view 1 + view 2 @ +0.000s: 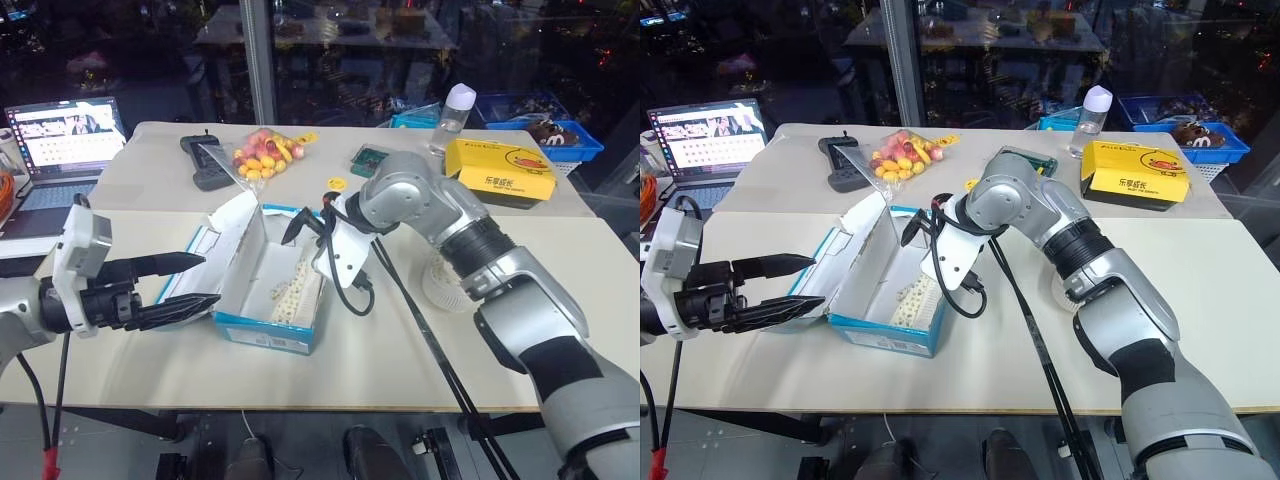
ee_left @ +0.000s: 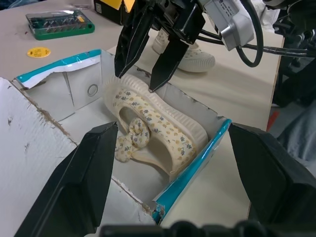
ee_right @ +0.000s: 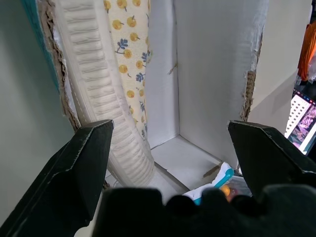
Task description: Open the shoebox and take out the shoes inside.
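Left arm reaches in level from the left of the shoebox (image 1: 262, 300), which stands open on the bench (image 1: 400, 350). Left pincer (image 1: 195, 282) is spread wide and empty, tips just beside the box's left wall. Right arm bends across from the right, wrist angled down over the box. Right pincer (image 1: 312, 222) gapes wide, holding nothing, poised just above the floral-print shoe (image 2: 153, 126) lying inside.

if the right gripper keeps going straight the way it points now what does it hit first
Probably the shoe lying on its side in the open shoebox: the right gripper hangs open just above its ribbed sole, though the exact gap is unclear.
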Controlling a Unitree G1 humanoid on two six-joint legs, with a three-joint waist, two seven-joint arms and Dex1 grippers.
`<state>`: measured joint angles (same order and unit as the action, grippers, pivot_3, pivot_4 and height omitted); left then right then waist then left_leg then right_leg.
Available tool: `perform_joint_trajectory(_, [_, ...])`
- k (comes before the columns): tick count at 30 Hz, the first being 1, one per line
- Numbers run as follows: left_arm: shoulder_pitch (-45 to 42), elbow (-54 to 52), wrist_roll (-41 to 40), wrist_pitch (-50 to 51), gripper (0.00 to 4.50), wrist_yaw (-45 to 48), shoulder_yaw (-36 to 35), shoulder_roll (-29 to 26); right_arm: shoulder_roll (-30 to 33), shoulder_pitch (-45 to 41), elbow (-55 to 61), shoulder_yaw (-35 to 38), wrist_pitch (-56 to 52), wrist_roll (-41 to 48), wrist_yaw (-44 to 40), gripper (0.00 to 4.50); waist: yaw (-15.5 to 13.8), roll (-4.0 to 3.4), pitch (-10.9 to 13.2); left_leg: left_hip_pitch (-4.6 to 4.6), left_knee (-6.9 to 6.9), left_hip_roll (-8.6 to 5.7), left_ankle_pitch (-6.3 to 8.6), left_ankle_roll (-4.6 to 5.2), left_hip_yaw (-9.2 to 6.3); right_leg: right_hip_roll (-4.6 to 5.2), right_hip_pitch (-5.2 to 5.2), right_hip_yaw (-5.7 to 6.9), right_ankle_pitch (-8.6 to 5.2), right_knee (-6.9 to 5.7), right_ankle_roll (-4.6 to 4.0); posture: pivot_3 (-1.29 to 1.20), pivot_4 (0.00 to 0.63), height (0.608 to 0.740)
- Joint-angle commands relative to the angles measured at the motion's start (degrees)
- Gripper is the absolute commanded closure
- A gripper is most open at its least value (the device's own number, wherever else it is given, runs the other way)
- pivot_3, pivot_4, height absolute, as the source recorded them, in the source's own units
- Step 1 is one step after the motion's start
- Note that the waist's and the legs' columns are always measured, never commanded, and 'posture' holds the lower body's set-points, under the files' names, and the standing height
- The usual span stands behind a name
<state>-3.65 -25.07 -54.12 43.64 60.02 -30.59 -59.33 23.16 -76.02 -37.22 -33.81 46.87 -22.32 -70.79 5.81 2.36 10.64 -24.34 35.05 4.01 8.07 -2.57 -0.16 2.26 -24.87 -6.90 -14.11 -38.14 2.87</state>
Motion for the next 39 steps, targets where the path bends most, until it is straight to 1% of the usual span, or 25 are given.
perform_joint_trajectory(1, [-0.26, -1.1, -0.23, -0.76, 0.71, -0.08, -1.64, -0.16, -1.07, 0.35, -1.1, -2.28, 1.68, -1.12, -0.31, 0.03, -0.01, 0.01, -0.01, 0.04, 0.0, 0.0, 0.0, 0.0, 0.0, 0.0, 0.04, 0.0, 0.0, 0.0, 0.0, 0.0, 0.15, 0.723])
perform_joint_trajectory(5, [-0.62, -0.96, -0.23, -0.92, 0.71, -0.21, -1.33, 0.01, -3.11, -0.31, -1.65, -1.57, 0.54, -0.99, 0.94, 0.03, 0.03, 0.06, -0.04, 0.14, 0.01, 0.0, 0.0, 0.0, 0.0, 0.0, 0.15, 0.0, -0.01, 0.0, -0.01, 0.0, 0.15, 0.723])
perform_joint_trajectory(9, [-0.95, -0.78, 0.0, -1.13, 0.71, -0.28, -0.9, 0.0, -6.23, -0.94, -4.0, -0.15, -2.36, -2.06, 4.96, 0.03, 0.64, 0.07, -0.04, 0.2, -0.01, 0.02, 0.0, 0.0, -0.01, -0.01, 0.19, 0.01, -0.02, 0.0, -0.03, 0.0, 0.15, 0.723])
perform_joint_trajectory(17, [-1.26, -0.4, 0.38, -1.21, 0.71, -0.03, -0.46, -0.23, -9.17, -1.73, -8.88, 1.45, -7.74, -3.98, 11.87, 0.03, 1.75, 0.11, -0.07, 0.22, -0.08, 0.02, 0.0, 0.0, -0.01, -0.01, 0.19, 0.01, -0.01, 0.0, -0.03, 0.0, 0.15, 0.723])
perform_joint_trajectory(25, [-1.54, -0.27, 1.07, -1.43, 0.71, 0.12, -0.05, -0.08, -12.32, -2.21, -9.08, 5.47, -15.39, -0.06, 14.84, 0.03, 1.84, 0.1, -0.06, 0.13, -0.04, 0.01, 0.0, 0.0, -0.03, -0.02, 0.14, 0.0, 0.04, 0.01, -0.07, 0.0, 0.15, 0.723])
perform_joint_trajectory(29, [-1.74, -0.18, 1.38, -1.6, 0.71, 0.3, 0.33, 0.0, -11.11, -4.27, -8.35, 7.09, -16.35, 1.75, 13.15, 0.03, 1.41, 0.11, -0.06, -0.01, -0.07, 0.01, 0.0, 0.0, -0.03, -0.02, 0.02, 0.0, 0.02, 0.03, -0.02, 0.0, 0.15, 0.723])
perform_joint_trajectory(33, [-1.77, -0.02, 1.7, -1.84, 0.71, 0.56, 0.65, 0.08, -9.03, -7.22, -7.92, 8.06, -15.34, 3.29, 10.83, 0.03, 1.28, 0.1, -0.04, -0.4, -0.08, 0.01, 0.0, 0.0, -0.03, -0.02, -0.32, 0.01, 0.04, 0.04, -0.06, 0.0, 0.15, 0.723])
perform_joint_trajectory(37, [-1.95, 0.05, 1.77, -2.05, 0.71, 0.66, 1.02, 0.29, -6.37, -9.34, -8.56, 6.94, -11.21, 2.85, 8.49, 0.03, 1.32, 0.1, -0.04, -0.39, -0.14, 0.01, 0.0, 0.0, -0.03, -0.02, -0.31, 0.01, 0.05, 0.07, -0.11, 0.0, 0.15, 0.723])
perform_joint_trajectory(39, [-1.98, 0.16, 1.99, -2.28, 0.71, 0.75, 1.27, 0.36, -4.88, -10.39, -9.52, 5.56, -7.78, 1.17, 8.1, 0.03, 1.31, 0.1, -0.04, -0.38, -0.15, 0.01, 0.0, 0.0, -0.03, -0.02, -0.31, 0.01, 0.04, 0.07, -0.1, 0.0, 0.15, 0.723])
